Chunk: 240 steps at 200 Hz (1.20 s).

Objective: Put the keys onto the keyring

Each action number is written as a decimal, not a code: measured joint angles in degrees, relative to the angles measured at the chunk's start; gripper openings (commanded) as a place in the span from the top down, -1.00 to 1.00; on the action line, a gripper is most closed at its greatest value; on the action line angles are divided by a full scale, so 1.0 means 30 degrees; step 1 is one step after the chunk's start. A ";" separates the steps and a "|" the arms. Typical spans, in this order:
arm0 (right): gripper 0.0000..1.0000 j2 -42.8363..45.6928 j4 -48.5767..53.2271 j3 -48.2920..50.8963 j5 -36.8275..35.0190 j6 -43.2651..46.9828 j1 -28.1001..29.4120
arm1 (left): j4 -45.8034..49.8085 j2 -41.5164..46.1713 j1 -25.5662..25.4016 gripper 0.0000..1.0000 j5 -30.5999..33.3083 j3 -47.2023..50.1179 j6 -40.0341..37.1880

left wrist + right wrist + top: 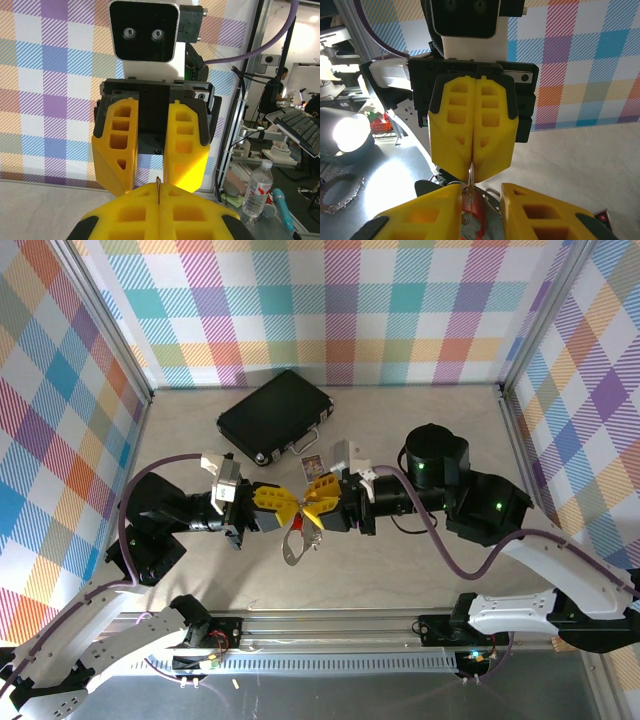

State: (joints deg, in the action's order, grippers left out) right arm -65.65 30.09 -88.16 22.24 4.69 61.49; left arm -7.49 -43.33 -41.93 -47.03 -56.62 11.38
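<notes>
Both grippers meet tip to tip above the middle of the table. My left gripper (pixel 295 508) is shut on the keyring (pixel 470 175), a thin silver wire loop pinched between its yellow fingers (pixel 452 145). In the left wrist view the loop's edge (pixel 159 186) sticks up from the closed left gripper (pixel 159 194). My right gripper (pixel 482 195) stands open around the lower part of the loop, which runs close to its left finger. A red piece (pixel 487 212) with grey metal parts hangs below; I cannot tell whether it is the keys. From above, the silver bundle (pixel 293 545) dangles under the fingers.
A black case (pixel 275 415) lies at the back of the table, with a small card (pixel 311 464) near its front corner. Checked walls close in the left, back and right sides. A metal rail (pixel 330 625) runs along the near edge.
</notes>
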 measured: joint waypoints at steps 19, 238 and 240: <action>0.67 -0.0102 -0.0058 0.0000 0.0117 -0.0029 0.0000 | -0.0073 0.0000 0.0000 1.00 0.0029 0.0044 0.0000; 1.00 -0.5741 1.1978 -0.9034 -0.2062 0.6280 0.0153 | 1.1992 -0.1566 -0.0015 0.63 0.2382 -0.3956 -0.6608; 1.00 -0.5792 1.2021 -0.9041 -0.2062 0.6309 0.0160 | 1.2007 -0.1588 -0.0022 0.63 0.2375 -0.3956 -0.6608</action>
State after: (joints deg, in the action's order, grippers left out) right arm -83.02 66.15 -115.28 16.05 23.62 61.98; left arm 28.53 -48.10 -42.00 -39.90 -68.49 -8.45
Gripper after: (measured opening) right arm 0.056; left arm 0.188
